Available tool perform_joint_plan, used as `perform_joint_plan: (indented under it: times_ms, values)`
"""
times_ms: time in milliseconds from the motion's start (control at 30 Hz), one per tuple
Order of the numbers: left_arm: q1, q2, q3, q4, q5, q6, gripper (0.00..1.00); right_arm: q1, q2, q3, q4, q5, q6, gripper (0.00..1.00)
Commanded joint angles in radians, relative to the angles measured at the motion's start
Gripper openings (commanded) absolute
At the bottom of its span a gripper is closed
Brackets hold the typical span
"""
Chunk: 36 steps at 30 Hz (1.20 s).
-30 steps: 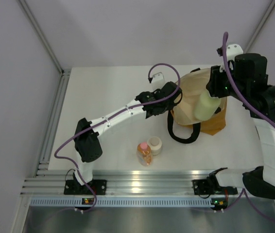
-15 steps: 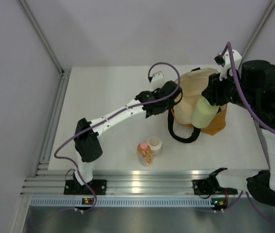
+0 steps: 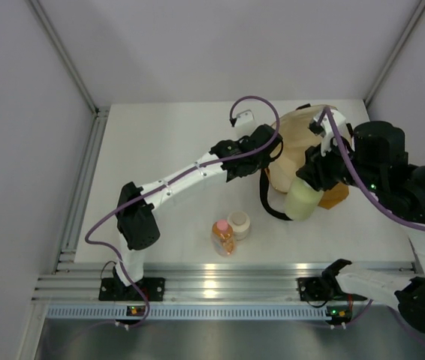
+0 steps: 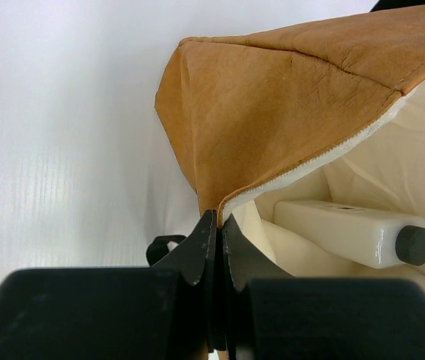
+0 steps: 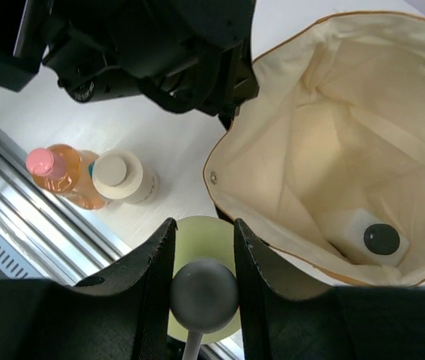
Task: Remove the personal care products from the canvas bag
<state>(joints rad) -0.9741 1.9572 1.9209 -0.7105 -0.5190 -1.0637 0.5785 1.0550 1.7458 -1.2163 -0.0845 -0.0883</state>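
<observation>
My right gripper [image 3: 314, 178] is shut on the pale green bottle [image 3: 302, 199] and holds it above the table in front of the canvas bag [image 3: 302, 135]; the bottle also shows in the right wrist view [image 5: 203, 240] between my fingers [image 5: 155, 259]. My left gripper [image 4: 218, 221] is shut on the bag's rim [image 4: 272, 184] and holds its mouth open. The white squarish bottle with dark cap [image 4: 351, 231] lies inside the bag and also shows in the right wrist view [image 5: 363, 236]. The orange bottle with pink cap [image 3: 222, 236] and the cream round jar [image 3: 239, 223] stand on the table near the front.
The bag's black loop handle [image 3: 272, 210] lies on the table in front of the bag. An aluminium rail [image 3: 212, 281] runs along the near edge. Grey walls [image 3: 17, 112] enclose the table [image 3: 160, 150] on the left and back.
My right gripper has carried the pale green bottle from over the bag's mouth down and to the left, toward the table in front of the bag. The left arm has not moved.
</observation>
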Motion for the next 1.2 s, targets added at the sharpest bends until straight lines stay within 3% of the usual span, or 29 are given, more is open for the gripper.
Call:
perform_joint_plan:
  times_ms: [0, 333, 667, 1167]
  values:
    - [0.006, 0.000, 0.033, 0.013, -0.036, 0.008, 0.00, 0.049, -0.064, -0.064, 0.254, -0.003, -0.018, 0.00]
    - [0.006, 0.003, 0.038, 0.013, -0.033, 0.010, 0.00, 0.173, -0.147, -0.298, 0.420, 0.069, -0.007, 0.00]
    - [0.029, -0.003, 0.041, 0.013, -0.029, 0.019, 0.00, 0.314, -0.113, -0.452, 0.567, 0.175, -0.004, 0.00]
    - [0.060, 0.003, 0.050, 0.013, 0.008, 0.088, 0.00, 0.374, -0.150, -0.722, 0.758, 0.226, 0.039, 0.00]
